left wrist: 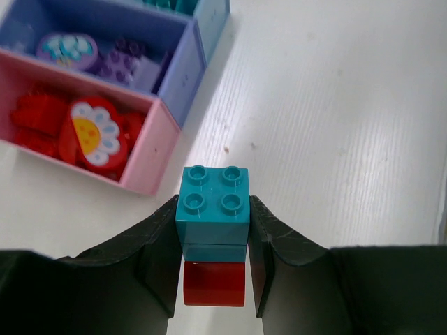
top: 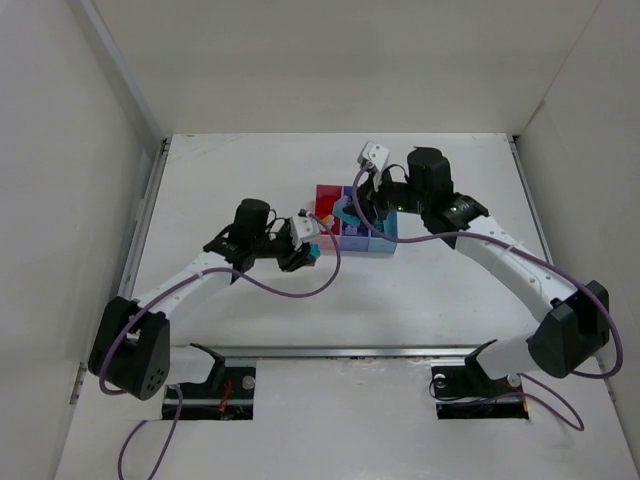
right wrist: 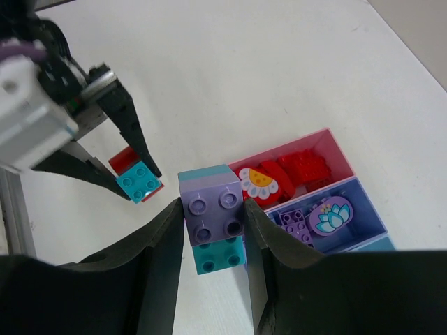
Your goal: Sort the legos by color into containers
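Note:
My left gripper (left wrist: 213, 241) is shut on a lego clump, a teal brick (left wrist: 213, 204) stacked on a red one (left wrist: 214, 283), held just off the end of the pink bin (left wrist: 150, 157). My right gripper (right wrist: 213, 230) is shut on another clump, a lavender brick (right wrist: 213, 208) above a teal brick (right wrist: 218, 255), held high over the containers (top: 375, 248). The pink bin holds red legos (right wrist: 302, 166) and a red flower piece (left wrist: 91, 132). Lavender legos (right wrist: 297, 227) and a lotus piece (right wrist: 330, 216) lie in the purple-blue bin (left wrist: 183, 77). The light blue bin (left wrist: 213, 14) barely shows.
From above, the two grippers (top: 303, 255) (top: 345, 212) hang close together at the containers' left end. White walls enclose the table (top: 250, 170) on three sides. A metal rail (top: 340, 351) runs along the near edge by the arm bases.

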Robot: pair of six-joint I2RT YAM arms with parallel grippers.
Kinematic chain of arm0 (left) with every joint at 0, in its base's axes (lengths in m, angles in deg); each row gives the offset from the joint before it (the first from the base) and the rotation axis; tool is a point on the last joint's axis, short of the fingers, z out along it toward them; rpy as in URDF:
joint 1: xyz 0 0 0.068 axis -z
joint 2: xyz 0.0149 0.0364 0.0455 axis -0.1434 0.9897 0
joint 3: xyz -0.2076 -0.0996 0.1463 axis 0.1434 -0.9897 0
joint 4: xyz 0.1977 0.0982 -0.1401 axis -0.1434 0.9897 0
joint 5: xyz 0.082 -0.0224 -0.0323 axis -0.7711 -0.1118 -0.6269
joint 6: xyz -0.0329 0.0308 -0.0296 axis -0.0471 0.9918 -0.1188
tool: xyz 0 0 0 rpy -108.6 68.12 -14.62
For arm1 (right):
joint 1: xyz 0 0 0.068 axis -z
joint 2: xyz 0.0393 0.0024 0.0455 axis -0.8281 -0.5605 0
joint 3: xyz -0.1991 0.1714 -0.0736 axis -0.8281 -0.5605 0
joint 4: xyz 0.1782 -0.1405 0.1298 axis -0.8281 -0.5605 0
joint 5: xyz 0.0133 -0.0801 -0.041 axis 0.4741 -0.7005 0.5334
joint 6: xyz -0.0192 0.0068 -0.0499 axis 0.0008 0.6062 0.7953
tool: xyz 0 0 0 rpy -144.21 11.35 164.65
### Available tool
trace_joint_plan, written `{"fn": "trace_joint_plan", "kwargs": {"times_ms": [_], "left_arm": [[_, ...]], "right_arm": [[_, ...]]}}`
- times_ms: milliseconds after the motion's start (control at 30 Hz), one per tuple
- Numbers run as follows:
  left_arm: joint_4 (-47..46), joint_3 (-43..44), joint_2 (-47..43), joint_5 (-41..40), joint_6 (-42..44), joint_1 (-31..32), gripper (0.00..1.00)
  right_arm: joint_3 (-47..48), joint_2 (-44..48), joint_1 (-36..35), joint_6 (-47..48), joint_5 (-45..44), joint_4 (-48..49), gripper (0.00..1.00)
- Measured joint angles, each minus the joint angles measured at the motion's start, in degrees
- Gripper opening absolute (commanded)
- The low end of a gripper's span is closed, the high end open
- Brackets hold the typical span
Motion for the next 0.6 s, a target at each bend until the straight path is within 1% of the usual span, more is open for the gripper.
{"fn": "trace_joint_plan", "kwargs": {"times_ms": [67,133,167,267,300,400,433,567,600], "left_arm": [[-0.02,-2.54,0.15,-2.21,1.68,0.00,0.00],[0.07,-4.85,0.70,-4.57,4.28,0.00,0.04],[0.13,-5.84,1.07,-5.75,6.01,0.00,0.10],[0.26,-7.78,1.92,-9.11,10.58,0.26,0.25],[0.22,-8.28,2.05,-10.23,12.07,0.37,0.36],[-0.09,-9.44,2.45,-13.27,15.67,1.46,0.51],[-0.13,-9.60,2.64,-13.94,16.61,1.86,0.62],[-0.50,-9.70,2.73,-15.39,18.78,2.62,0.82],[-0.61,-9.70,2.73,-15.43,18.99,2.64,0.83]], "right_arm": [[0.00,-0.02,-0.02,-0.13,-0.04,0.09,0.00],[0.00,-0.17,-0.07,-0.15,-0.04,0.15,0.00],[0.00,-0.26,-0.20,-0.17,-0.24,0.22,0.00],[0.00,-0.35,-0.66,-0.28,-0.70,0.22,0.00],[0.00,-0.35,-0.83,-0.31,-0.92,0.24,0.00],[0.00,-0.57,-1.36,-0.31,-1.36,0.39,0.00],[0.00,-0.70,-1.51,-0.31,-1.51,0.48,0.00],[0.00,-0.85,-1.88,-0.31,-1.73,0.50,0.00],[0.00,-0.85,-1.88,-0.31,-1.73,0.61,0.00]]}}
